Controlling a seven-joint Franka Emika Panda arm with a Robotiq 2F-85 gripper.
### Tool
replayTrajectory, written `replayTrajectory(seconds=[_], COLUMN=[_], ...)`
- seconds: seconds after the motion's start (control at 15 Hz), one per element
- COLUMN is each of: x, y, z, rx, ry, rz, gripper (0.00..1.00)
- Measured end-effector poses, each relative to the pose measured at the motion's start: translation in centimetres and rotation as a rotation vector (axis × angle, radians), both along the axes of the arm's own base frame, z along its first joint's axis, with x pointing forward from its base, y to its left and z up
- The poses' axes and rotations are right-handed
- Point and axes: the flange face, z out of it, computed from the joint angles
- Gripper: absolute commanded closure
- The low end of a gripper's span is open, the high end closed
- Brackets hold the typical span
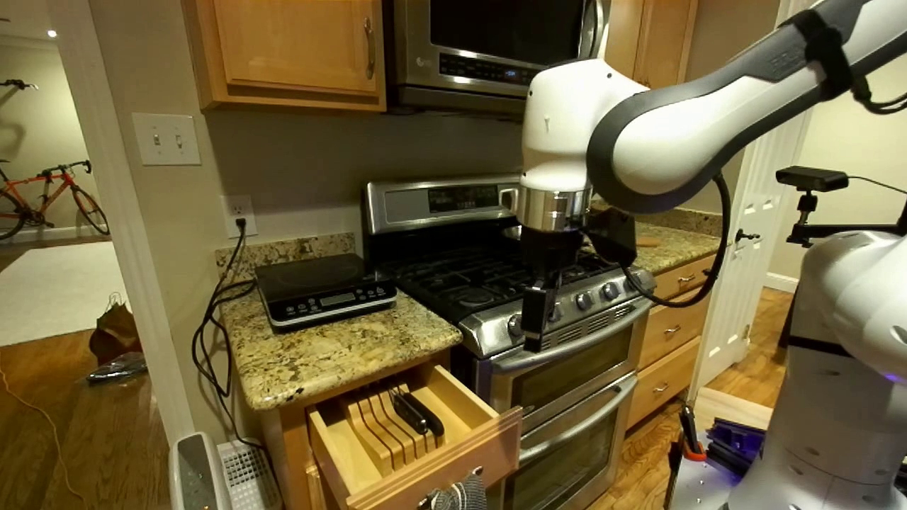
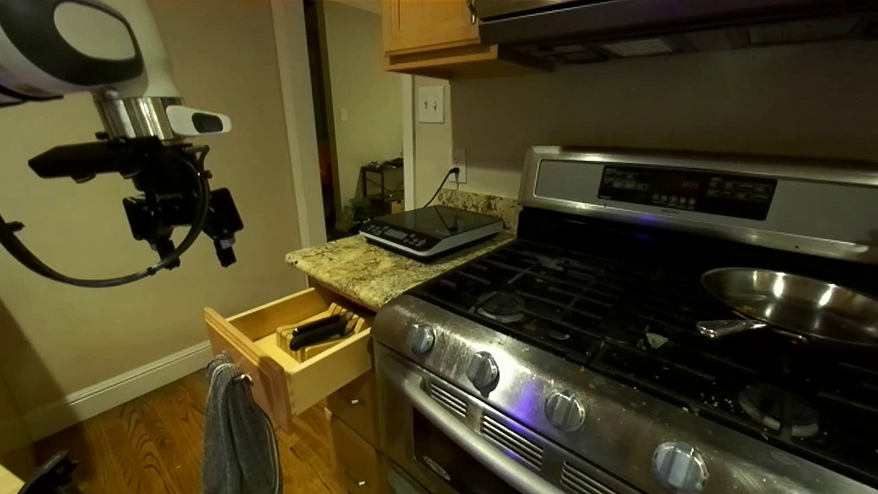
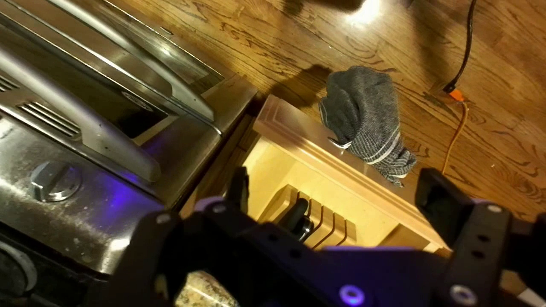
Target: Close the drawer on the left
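Observation:
The honey-oak drawer (image 1: 489,438) stands pulled out below the granite counter, left of the stove; it also shows in an exterior view (image 2: 257,367) and in the wrist view (image 3: 315,153). Inside lies a slotted wooden knife tray (image 1: 375,432) with black-handled knives (image 2: 319,333). A grey towel (image 3: 362,111) hangs from the drawer's handle, hiding part of the front. My gripper (image 2: 197,255) is open and empty, above the drawer and apart from it. In the wrist view its fingers (image 3: 339,194) stand wide apart with the drawer seen between and below them.
The stainless stove (image 2: 480,370) with knobs and protruding oven handles (image 1: 567,347) adjoins the drawer. A portable cooktop (image 1: 322,290) sits on the granite counter (image 1: 333,354). A steel pan (image 2: 796,302) is on the stove. A white appliance (image 1: 202,471) and cables stand beside the cabinet.

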Motion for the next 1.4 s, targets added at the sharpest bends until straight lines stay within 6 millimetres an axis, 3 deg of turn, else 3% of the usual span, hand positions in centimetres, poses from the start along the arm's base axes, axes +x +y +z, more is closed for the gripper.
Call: replayTrajectory(seconds=[0.67,1.2,1.4], x=[0.6,0.8,1.1], y=[6.1,6.3,6.6], z=[-6.4,-6.7,-7.3], rx=[-0.031,-0.029,-0.002], ry=[0.065,0.076,0.062], rz=[-0.144,-0.143,-0.222], gripper=[0.0,0.0,0.0])
